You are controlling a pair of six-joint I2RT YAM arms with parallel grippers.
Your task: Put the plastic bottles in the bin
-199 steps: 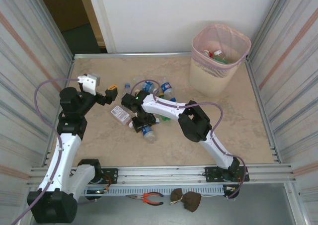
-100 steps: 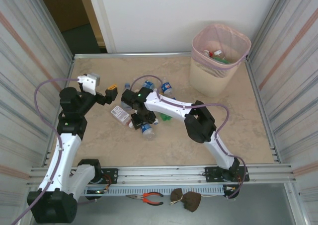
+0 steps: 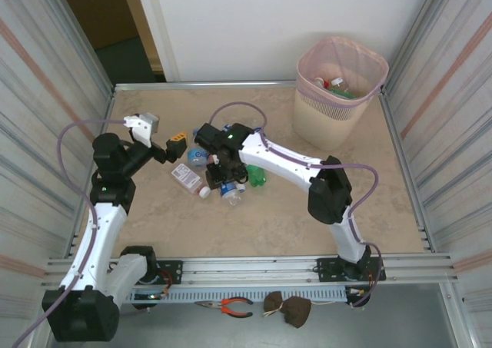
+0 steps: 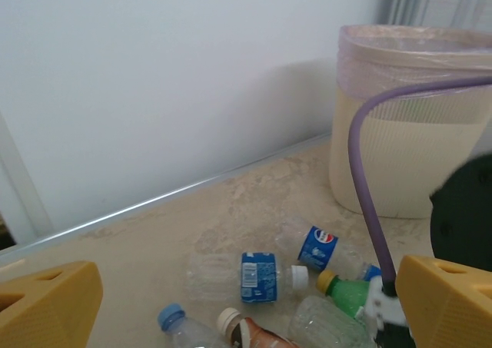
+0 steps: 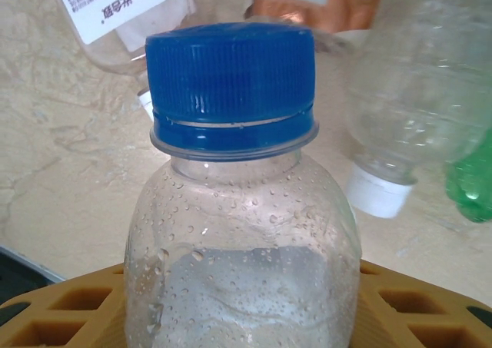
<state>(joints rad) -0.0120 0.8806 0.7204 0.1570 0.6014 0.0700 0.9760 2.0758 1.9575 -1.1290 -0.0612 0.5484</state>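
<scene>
White back wall (image 3: 254, 25); beige marbled tabletop (image 3: 254, 229); striped curtain sides (image 3: 453, 94).

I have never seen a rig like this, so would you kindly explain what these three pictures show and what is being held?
These are two robot arms bolted at the near edge of a table. The wide picture comes from a fixed camera above and behind them: the left arm stands on the left, and the right arm reaches into a cluster of plastic bottles. The pink bin in the far right corner already holds a few. The other two pictures come from cameras on the wrists. The left wrist one looks across the bottles toward the bin, its yellow jaws wide apart and empty. The right wrist one looks along its jaws, closed on a clear bottle with a blue cap.
</scene>
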